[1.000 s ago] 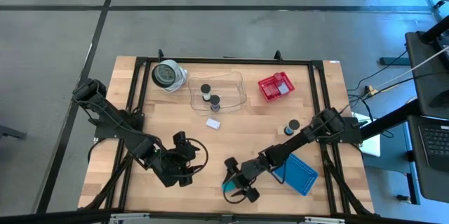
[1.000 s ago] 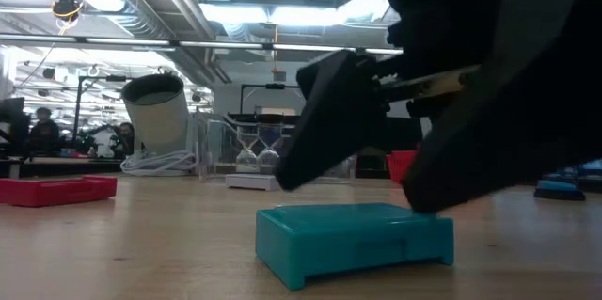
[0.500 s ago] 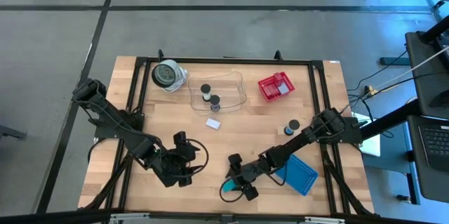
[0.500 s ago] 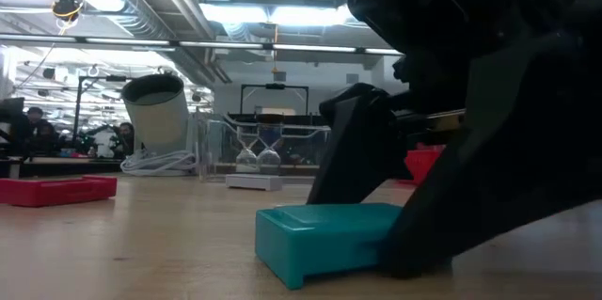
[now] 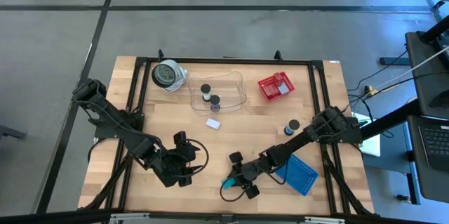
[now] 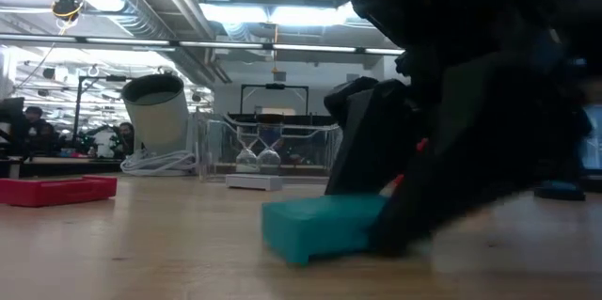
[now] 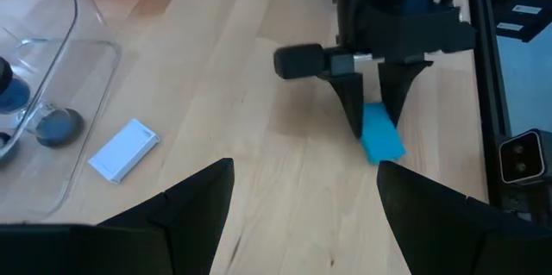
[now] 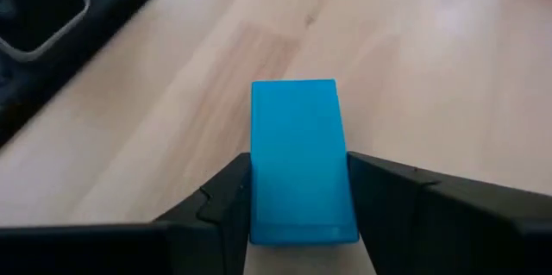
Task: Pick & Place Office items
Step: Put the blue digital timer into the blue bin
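The teal block [image 5: 226,180] lies near the table's near edge, in front of the low camera [image 6: 315,228]. My right gripper [image 5: 240,176] stands over it, shut on it; the right wrist view shows the block [image 8: 297,150] between both fingers. My left gripper [image 5: 186,166] waits open to the block's left, fingers wide apart [image 7: 302,176]. A white block [image 5: 213,122] lies flat mid-table. Two black-and-white cylinders [image 5: 205,90] [image 5: 215,101] stand in a clear tray [image 5: 235,83]. Another cylinder [image 5: 290,126] stands by the right arm. My right gripper pinches the teal block between its two fingers, one finger [image 8: 226,190] on each long side [image 8: 259,180], toward the end nearest the wrist. The fingers come from above, slanting down [image 7: 349,107]. The block's free end [image 6: 282,234] is at the table top; whether it is lifted, I cannot tell.
A red mesh basket [image 5: 276,86] sits far right, a round black-and-silver object [image 5: 167,74] far left beside the clear tray. A blue mesh box [image 5: 300,175] lies under the right arm. Bare wood shows mid-table and along the left side.
My right gripper has come down from just above the teal block, and its fingers now stand at the block's sides and grip it. The block has shifted and turned a little on the table. My left arm has kept still.
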Controlling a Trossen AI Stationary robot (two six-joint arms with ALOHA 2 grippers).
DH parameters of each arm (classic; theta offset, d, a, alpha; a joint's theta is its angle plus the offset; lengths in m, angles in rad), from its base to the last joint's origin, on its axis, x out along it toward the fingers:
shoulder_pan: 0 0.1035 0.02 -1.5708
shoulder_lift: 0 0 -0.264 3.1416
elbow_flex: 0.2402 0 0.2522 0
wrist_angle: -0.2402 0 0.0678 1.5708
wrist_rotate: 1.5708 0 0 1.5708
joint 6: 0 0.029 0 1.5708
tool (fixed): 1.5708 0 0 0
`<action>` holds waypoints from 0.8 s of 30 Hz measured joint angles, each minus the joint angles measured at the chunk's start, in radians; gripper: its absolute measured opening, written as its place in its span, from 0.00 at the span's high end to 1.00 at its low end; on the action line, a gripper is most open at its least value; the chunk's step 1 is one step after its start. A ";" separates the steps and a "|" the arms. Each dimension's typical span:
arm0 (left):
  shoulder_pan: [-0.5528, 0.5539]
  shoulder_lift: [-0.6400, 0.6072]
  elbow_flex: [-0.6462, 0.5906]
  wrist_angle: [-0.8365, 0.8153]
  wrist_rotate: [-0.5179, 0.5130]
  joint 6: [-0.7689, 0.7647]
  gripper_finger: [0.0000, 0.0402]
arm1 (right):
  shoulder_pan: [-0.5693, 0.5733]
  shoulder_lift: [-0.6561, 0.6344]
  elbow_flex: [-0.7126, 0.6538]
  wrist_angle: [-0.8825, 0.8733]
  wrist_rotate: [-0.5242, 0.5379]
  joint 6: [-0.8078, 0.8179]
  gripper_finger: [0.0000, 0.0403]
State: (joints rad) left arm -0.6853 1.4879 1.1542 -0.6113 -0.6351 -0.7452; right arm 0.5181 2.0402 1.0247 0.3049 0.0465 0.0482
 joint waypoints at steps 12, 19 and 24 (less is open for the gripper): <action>0.007 -0.002 0.000 -0.002 -0.038 0.015 0.30 | -0.005 -0.461 0.004 -0.581 0.160 0.337 0.61; 0.047 -0.003 0.000 -0.002 -0.053 0.053 0.30 | 0.037 -0.630 0.003 -1.050 0.045 0.790 0.61; 0.096 -0.003 0.000 -0.001 -0.059 0.105 0.30 | 0.100 -0.648 0.003 -1.194 -0.155 1.019 0.61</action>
State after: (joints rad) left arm -0.5889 1.4845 1.1542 -0.6127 -0.6939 -0.6398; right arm 0.6183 1.3926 1.0279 -0.8891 -0.1084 1.0671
